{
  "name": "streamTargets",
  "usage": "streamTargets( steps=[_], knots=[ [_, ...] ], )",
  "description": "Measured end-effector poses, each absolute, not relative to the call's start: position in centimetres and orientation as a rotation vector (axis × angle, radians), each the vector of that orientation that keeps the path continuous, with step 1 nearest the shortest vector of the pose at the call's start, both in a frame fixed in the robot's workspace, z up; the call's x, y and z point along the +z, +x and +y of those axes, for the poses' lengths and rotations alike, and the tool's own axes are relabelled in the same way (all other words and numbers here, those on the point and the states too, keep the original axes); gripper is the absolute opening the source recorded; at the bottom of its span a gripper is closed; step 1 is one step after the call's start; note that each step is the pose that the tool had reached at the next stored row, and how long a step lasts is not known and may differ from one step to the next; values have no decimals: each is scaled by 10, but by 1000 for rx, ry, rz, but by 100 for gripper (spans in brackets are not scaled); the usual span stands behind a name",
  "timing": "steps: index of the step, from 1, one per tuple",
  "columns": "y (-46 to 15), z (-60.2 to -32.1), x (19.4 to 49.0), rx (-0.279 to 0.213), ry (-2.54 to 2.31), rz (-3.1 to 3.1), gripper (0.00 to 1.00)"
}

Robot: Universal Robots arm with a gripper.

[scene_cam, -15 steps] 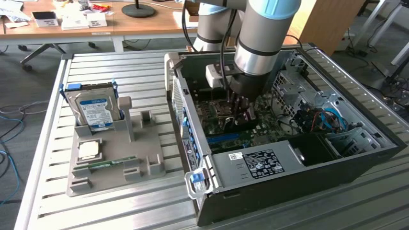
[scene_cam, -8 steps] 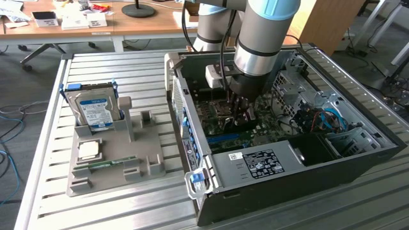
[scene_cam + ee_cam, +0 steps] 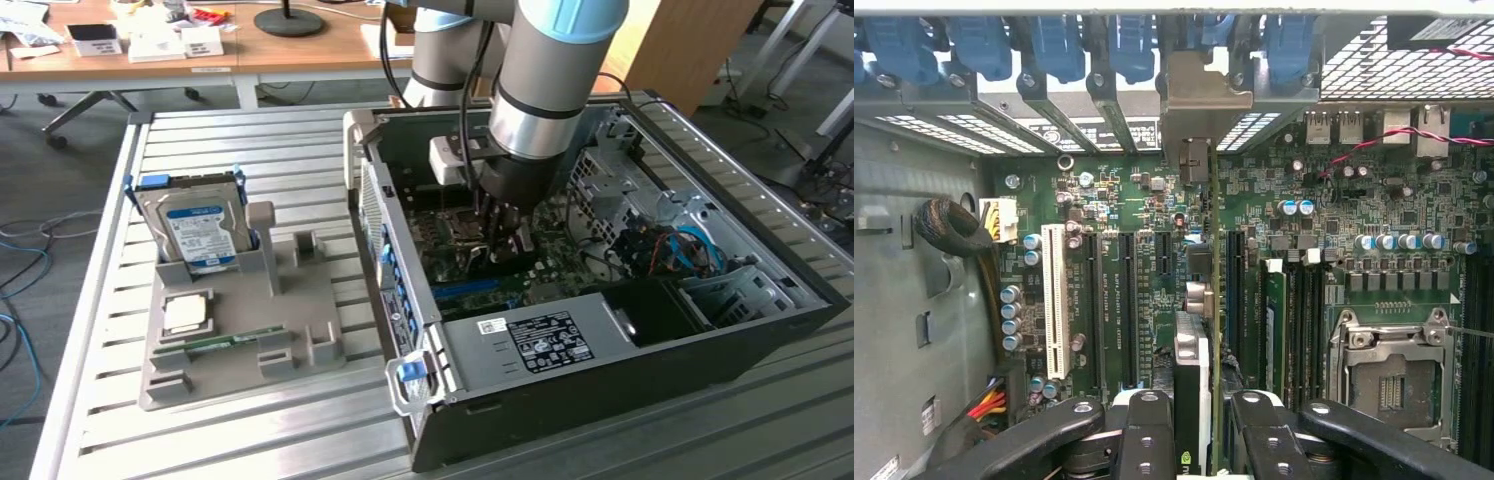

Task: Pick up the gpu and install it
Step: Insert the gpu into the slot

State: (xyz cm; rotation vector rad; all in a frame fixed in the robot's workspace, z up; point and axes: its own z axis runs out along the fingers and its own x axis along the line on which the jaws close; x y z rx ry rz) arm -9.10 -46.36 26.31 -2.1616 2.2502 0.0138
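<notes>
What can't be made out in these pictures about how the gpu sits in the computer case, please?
- Exterior view: the gpu's lower edge, hidden by the end effector and arm.
- Wrist view: the gpu shows edge-on, so its face is hidden, and whether it is seated in a motherboard slot cannot be told.
- Exterior view: the print on the power supply label is too small to read.

Uneven light is seen, with bright glare on the metal table slats. The inside of the computer case [image 3: 601, 290] is left shadowy, and the fingers [image 3: 1144, 440] up close are rendered blurry.
</notes>
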Motion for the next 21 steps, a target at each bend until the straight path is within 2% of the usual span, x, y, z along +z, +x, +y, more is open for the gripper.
streamTargets(
  steps=[21],
  knots=[
    [-96,-464,263,14,-2162,2250,27]
  ],
)
